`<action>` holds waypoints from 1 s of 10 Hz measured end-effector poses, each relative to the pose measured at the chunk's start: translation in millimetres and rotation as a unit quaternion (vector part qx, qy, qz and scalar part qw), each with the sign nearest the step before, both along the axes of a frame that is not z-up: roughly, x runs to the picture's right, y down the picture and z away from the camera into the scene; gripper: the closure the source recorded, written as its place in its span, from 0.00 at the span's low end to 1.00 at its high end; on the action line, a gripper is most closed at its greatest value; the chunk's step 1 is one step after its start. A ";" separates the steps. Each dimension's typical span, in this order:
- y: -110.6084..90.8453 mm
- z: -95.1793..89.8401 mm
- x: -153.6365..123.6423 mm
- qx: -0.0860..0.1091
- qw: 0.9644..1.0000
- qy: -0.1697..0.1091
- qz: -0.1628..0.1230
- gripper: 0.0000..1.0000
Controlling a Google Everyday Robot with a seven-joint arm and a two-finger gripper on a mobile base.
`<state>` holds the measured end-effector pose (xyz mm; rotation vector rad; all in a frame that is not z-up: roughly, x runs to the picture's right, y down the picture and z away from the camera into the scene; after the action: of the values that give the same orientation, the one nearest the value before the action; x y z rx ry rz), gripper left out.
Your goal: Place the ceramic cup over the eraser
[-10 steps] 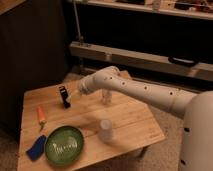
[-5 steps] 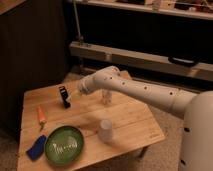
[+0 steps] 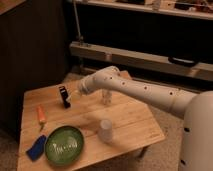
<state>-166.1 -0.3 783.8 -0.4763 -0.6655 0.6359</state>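
The ceramic cup [image 3: 105, 130], small, white and handleless, stands upright on the wooden table [image 3: 135, 125] near its front middle. The eraser [image 3: 64, 96], a small black upright block, stands at the back left of the table. My gripper [image 3: 74, 94] is at the end of the white arm that reaches in from the right. It sits just right of the eraser and well away from the cup. I cannot tell whether it touches the eraser.
A clear slim bottle [image 3: 106, 97] stands behind the arm near the table's middle. A green plate [image 3: 64, 145] lies at the front left, with a blue flat lump [image 3: 36, 148] beside it. An orange carrot-like thing [image 3: 41, 115] lies at the left edge.
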 end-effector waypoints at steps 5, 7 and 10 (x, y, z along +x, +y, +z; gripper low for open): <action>0.0 0.0 0.0 0.000 1.000 0.000 0.000 0.20; 0.1 -0.4 1.1 0.003 1.000 0.002 -0.005 0.20; 0.1 -22.7 26.1 0.028 0.999 0.026 -0.018 0.20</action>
<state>-140.0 -0.2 761.1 -0.4184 -0.6215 0.5919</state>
